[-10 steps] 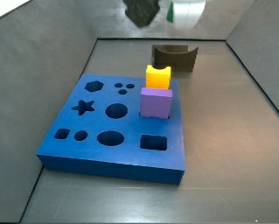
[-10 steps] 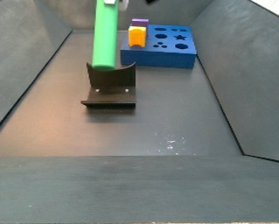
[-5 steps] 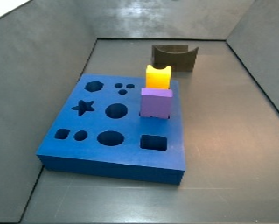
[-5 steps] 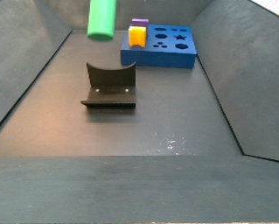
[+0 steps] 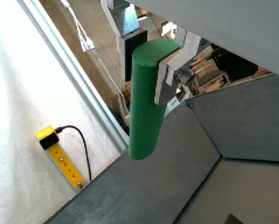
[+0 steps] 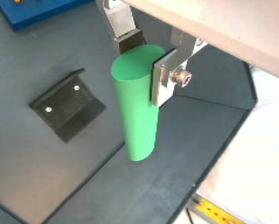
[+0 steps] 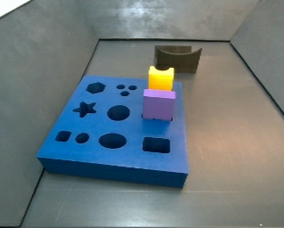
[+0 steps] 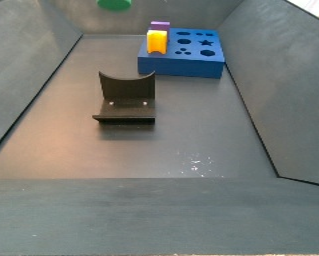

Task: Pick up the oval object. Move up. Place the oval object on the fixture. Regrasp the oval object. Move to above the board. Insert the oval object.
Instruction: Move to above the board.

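Between our gripper's [image 6: 145, 59] flat silver fingers [image 6: 166, 72] we hold the bright green, smooth oval object [image 6: 136, 105], a rounded rod clamped near one end, its free length hanging clear of the floor in both wrist views. High above the small dark fixture [image 8: 124, 98] with its curved notch, only the rod's green tip [image 8: 115, 4] shows at the edge of a side view. Beyond the fixture lies the large flat blue board [image 7: 121, 126] with dark shaped holes; a yellow block [image 7: 162, 78] and a purple block [image 7: 159, 104] stand in it, apart from each other. We cannot see the arm itself.
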Tool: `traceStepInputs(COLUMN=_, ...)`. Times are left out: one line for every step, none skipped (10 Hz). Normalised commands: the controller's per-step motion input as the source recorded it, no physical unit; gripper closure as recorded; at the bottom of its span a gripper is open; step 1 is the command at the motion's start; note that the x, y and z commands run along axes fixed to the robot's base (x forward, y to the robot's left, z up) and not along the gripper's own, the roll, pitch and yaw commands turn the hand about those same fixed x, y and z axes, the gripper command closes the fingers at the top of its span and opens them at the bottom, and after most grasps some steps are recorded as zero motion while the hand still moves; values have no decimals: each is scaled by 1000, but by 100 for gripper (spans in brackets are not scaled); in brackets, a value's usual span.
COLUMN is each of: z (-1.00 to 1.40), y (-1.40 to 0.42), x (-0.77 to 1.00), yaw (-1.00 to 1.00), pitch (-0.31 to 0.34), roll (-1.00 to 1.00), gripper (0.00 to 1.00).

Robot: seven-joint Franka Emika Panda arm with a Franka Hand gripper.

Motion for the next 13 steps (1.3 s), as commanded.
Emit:
traceStepInputs(z=444, y=-18, x=12, yaw=102, pitch=150, roll=-58, gripper=100)
traceStepInputs(z=295, y=-19, x=13, yaw=103, pitch=147, roll=-58, gripper=100)
traceStepInputs(z=-94, y=-1000, x=-415, yaw=1000, pitch=104, roll=-546, gripper=100)
traceStepInputs(z=-101, y=-1000, x=-405, yaw=1000, pitch=89, roll=-530, gripper=100)
traceStepInputs(z=-103, y=-1000, x=-389, yaw=1000, pitch=64, roll=-518, gripper=100)
traceStepInputs(z=-110, y=-1000, x=-378, yaw=1000, pitch=48, roll=-514, gripper=100)
traceStepInputs(z=-92, y=-1000, x=-365, yaw=1000, pitch=15, roll=-496, gripper=100)
traceStepInputs(z=-93, y=-1000, x=-351, yaw=1000, pitch=-12, roll=-480, gripper=100)
traceStepInputs(z=-87, y=-1000, x=-328, yaw=1000, pitch=-44, roll=-463, gripper=100)
traceStepInputs(z=-70, y=-1000, x=-308, yaw=1000, pitch=-73, roll=-444, gripper=100)
traceStepInputs(z=-71, y=-1000, x=-282, yaw=1000, pitch=-95, roll=-427, gripper=100)
traceStepInputs(z=-43, y=-769, x=-185, yaw=1000, pitch=-116, roll=-412, gripper=100)
traceStepInputs(z=-26, y=-422, x=-61, yaw=1000, pitch=-147, roll=-390, gripper=100)
